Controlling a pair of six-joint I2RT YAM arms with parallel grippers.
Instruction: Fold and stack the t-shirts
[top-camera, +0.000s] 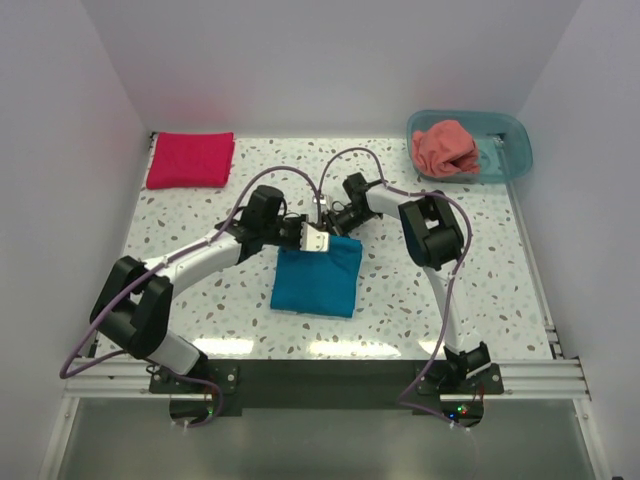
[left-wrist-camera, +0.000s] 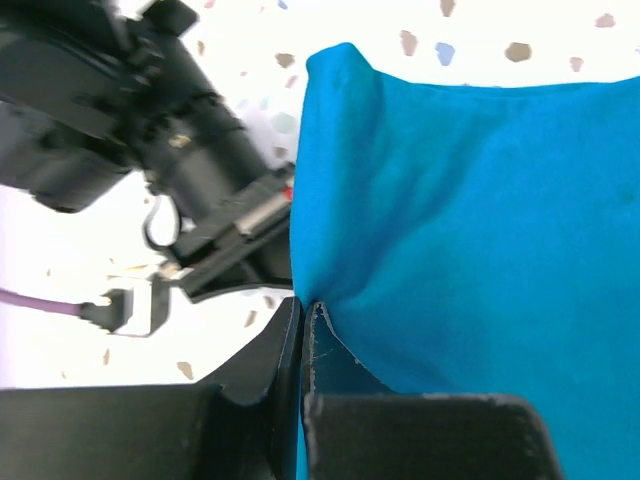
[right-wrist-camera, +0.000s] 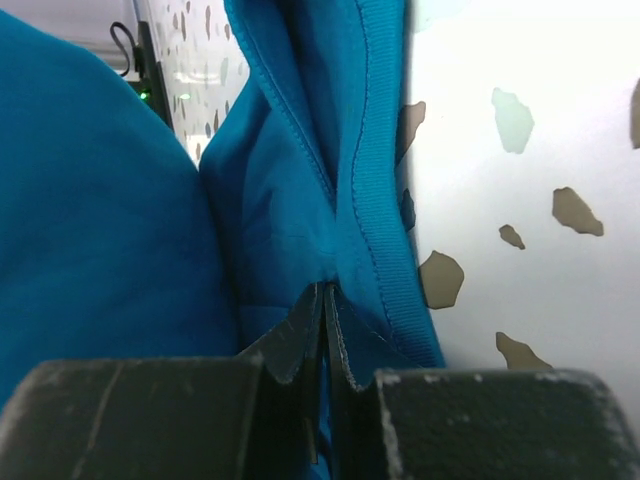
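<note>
A folded teal-blue t-shirt (top-camera: 318, 277) lies mid-table. My left gripper (top-camera: 303, 237) is shut on its far left edge; the left wrist view shows the cloth (left-wrist-camera: 470, 250) pinched between the jaws (left-wrist-camera: 303, 305). My right gripper (top-camera: 333, 222) is shut on its far edge near the collar hem (right-wrist-camera: 375, 200), the cloth pinched at the fingertips (right-wrist-camera: 325, 290). A crimson-magenta t-shirt (top-camera: 191, 159) lies folded at the far left corner. A salmon-coral t-shirt (top-camera: 446, 148) sits crumpled in the tub.
A translucent teal plastic tub (top-camera: 505, 150) stands at the far right corner. White walls enclose the speckled table (top-camera: 200, 300) on three sides. The right arm's black wrist body (left-wrist-camera: 190, 150) is close beside the left gripper.
</note>
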